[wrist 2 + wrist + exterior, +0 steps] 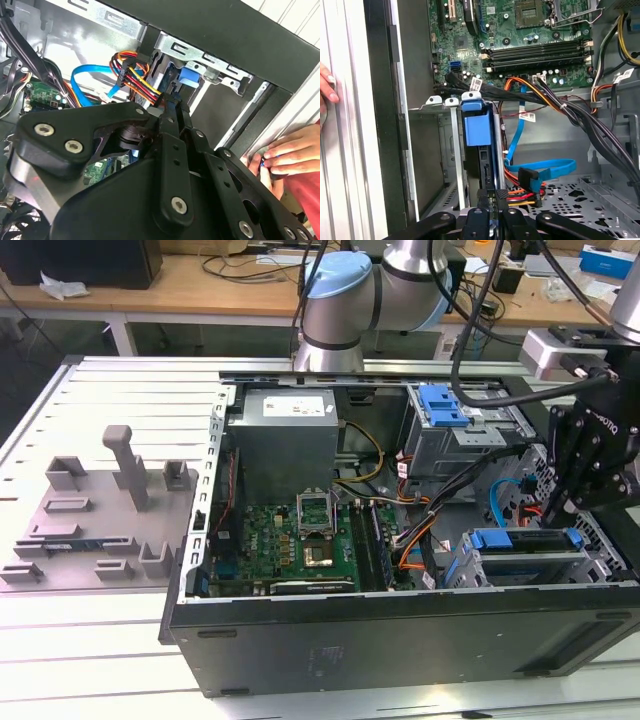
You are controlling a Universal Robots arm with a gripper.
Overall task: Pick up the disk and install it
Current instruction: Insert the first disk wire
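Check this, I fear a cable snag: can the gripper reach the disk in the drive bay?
Probably yes. The gripper hangs close above the disk, whose blue carrier faces it uncovered. The cables run beside the bay, not across it.

The white labels on the power supply and cable tags are illegible.
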